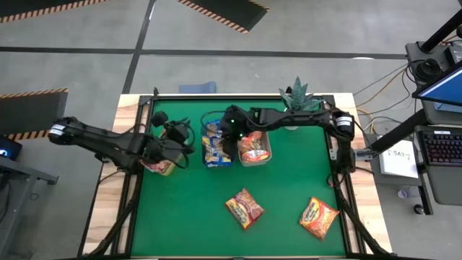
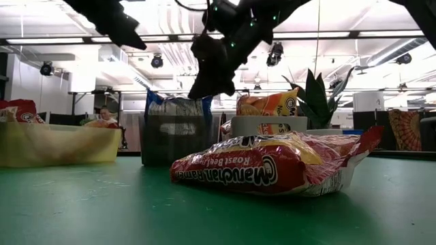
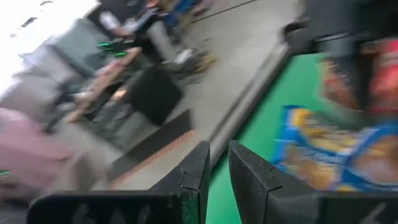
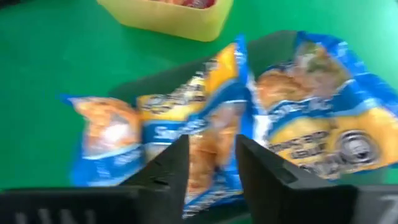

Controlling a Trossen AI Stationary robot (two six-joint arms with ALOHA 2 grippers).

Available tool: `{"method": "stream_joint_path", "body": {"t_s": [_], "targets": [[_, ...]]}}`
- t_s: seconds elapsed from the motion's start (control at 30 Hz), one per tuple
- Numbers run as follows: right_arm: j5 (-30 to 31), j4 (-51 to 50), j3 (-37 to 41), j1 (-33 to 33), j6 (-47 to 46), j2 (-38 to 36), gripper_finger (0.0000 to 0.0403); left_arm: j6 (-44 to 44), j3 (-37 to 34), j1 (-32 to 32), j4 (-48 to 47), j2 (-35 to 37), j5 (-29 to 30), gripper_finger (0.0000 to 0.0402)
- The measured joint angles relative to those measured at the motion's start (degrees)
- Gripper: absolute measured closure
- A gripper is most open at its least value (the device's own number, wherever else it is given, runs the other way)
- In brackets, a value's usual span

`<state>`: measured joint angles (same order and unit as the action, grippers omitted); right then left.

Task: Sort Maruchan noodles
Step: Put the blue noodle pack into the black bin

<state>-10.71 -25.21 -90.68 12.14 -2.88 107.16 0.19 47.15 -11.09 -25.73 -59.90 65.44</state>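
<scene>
Right claw parted; left claw narrow.
</scene>
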Motion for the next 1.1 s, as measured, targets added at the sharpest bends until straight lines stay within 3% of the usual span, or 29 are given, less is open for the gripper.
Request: {"method": "stream_joint_path", "body": {"t_s": [0.2,0.33,0.6,0.77,0.97,1.1], "targets": [[-0.04,4.51,0.03,1.4,7.24,1.92,0.0208,13.0,-8.73,-0.02,16.99,8.45,-13.25,0.0359],[-1.92,7.43,0.05,1.4,7.95,4.15,0.0187,18.46,-12.3,-0.02,25.56,13.36,-16.8,0.0359],[-1.78,9.32,0.05,1.78,5.91,8.23,0.0186,17.96,-13.23,0.0,26.71,17.68,-18.15,0.036],[-1.82,9.46,0.05,1.9,6.4,8.19,0.0239,17.94,-13.23,-0.02,27.25,17.44,-18.13,0.0361],[-1.71,9.46,-0.62,1.91,6.54,7.7,0.0378,18.46,-13.23,-0.01,28.82,17.33,-18.08,0.0361],[-1.71,7.92,-1.78,1.88,6.83,7.24,0.0392,18.62,-13.23,-0.01,29.83,17.31,-18.08,0.0361]]}}
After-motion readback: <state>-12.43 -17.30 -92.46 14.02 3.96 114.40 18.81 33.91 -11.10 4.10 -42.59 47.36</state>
